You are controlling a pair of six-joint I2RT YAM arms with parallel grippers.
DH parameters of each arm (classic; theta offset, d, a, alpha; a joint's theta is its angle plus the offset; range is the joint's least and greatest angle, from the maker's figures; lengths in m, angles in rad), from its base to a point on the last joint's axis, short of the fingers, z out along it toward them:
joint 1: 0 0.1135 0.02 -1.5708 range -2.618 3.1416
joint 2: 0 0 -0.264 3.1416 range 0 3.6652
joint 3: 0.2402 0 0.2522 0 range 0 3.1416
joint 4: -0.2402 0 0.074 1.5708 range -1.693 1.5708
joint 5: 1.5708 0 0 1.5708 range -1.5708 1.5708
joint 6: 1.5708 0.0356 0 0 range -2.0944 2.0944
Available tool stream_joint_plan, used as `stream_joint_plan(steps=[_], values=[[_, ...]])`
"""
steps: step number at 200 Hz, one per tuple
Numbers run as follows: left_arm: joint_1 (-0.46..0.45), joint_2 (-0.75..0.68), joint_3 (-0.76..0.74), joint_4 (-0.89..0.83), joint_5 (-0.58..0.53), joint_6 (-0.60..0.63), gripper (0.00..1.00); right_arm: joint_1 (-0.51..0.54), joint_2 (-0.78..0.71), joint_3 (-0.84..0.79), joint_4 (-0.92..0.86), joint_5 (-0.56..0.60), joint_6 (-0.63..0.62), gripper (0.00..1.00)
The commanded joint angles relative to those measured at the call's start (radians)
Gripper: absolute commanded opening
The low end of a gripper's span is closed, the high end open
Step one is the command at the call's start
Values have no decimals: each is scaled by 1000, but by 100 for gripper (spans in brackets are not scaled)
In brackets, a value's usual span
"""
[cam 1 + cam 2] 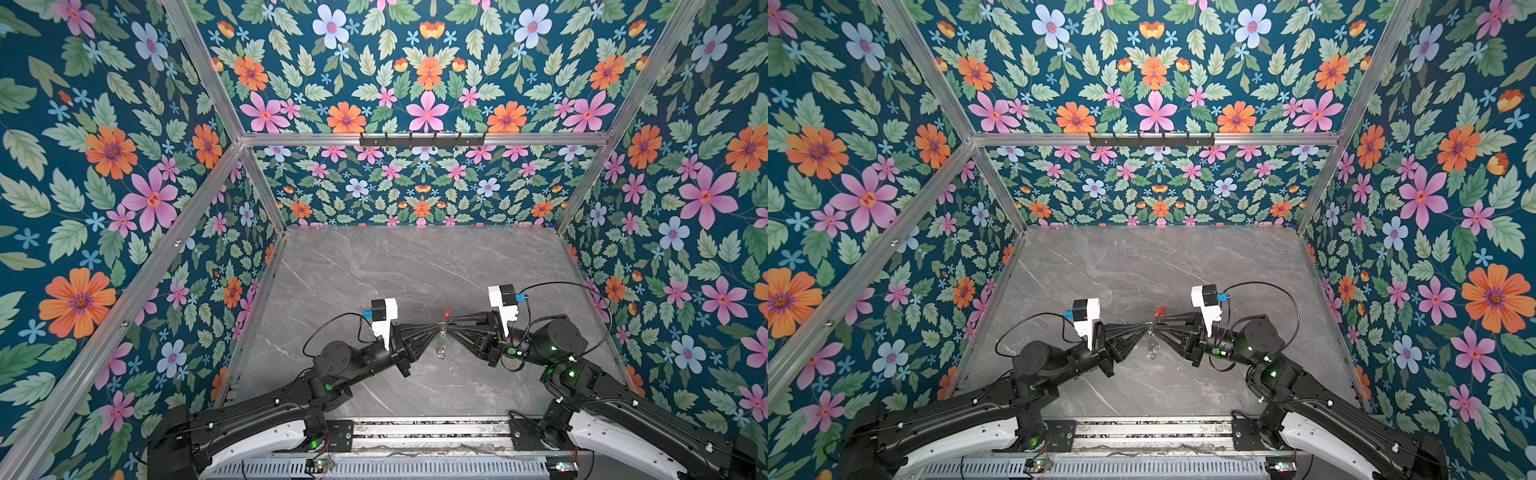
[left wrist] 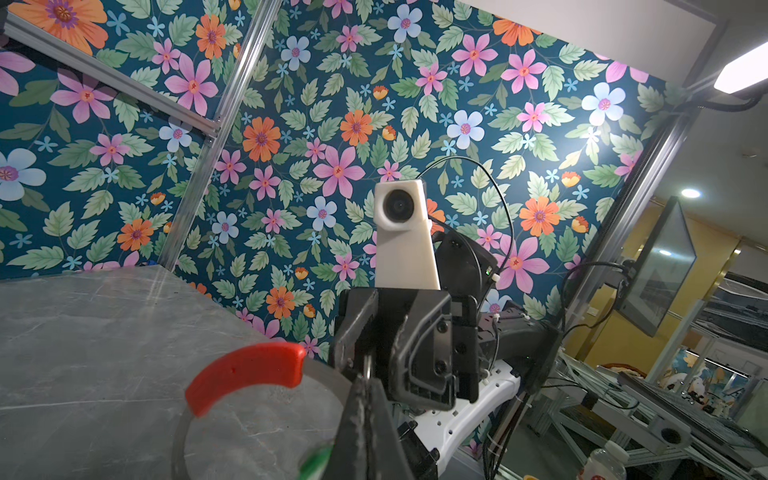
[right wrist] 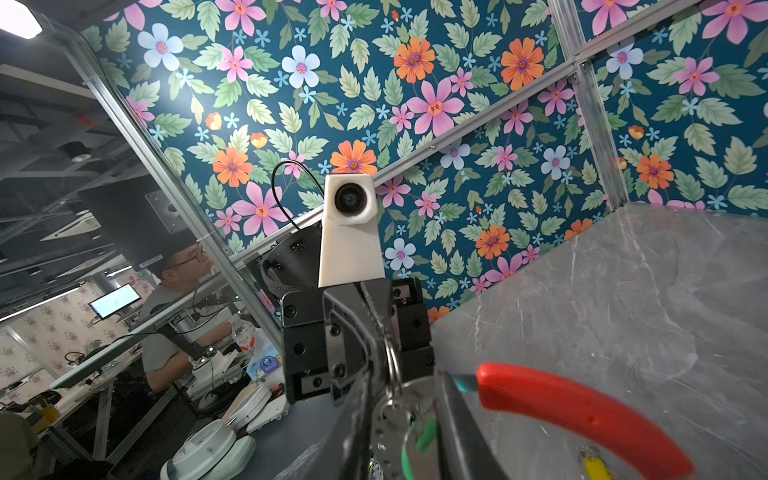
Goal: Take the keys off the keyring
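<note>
Both grippers meet tip to tip above the middle of the table, holding up the keyring [image 1: 440, 352], a thin grey hoop with a red sleeve [image 1: 447, 312] [image 1: 1160, 311]. My left gripper [image 1: 437, 328] [image 2: 365, 386] is shut on the hoop [image 2: 178, 440] just past the sleeve [image 2: 245, 374]. The green key [image 2: 318, 459] [image 3: 426, 434] and its silver split ring [image 3: 392, 365] sit between the jaws of my right gripper [image 1: 449, 326] [image 3: 405, 419]. Those jaws stand a little apart, and I cannot see whether they pinch. The yellow key [image 3: 595, 466] hangs under the sleeve [image 3: 582, 411].
The grey marble table [image 1: 374, 270] is walled on three sides by flowered panels in an aluminium frame. A black hook rail [image 1: 422, 139] hangs high on the back wall. Both arm bases stand at the near edge.
</note>
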Motion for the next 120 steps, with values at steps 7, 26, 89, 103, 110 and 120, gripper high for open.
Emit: stream_joint_plan(steps=[7,26,89,103,110,120], values=[[1,8,6,52,-3,7,0,2,12,17,52,-38,17,17],[1,18,9,53,3,4,0,1,16,26,39,-42,18,7],[1,-102,6,-107,-29,4,44,2,-13,138,-281,-73,-101,0],[3,-165,18,-218,-58,22,48,2,-6,184,-397,-83,-154,0],[2,-189,30,-274,-58,34,49,2,0,204,-443,-90,-176,0],[3,-206,64,-363,-51,50,48,2,7,229,-499,-98,-206,0]])
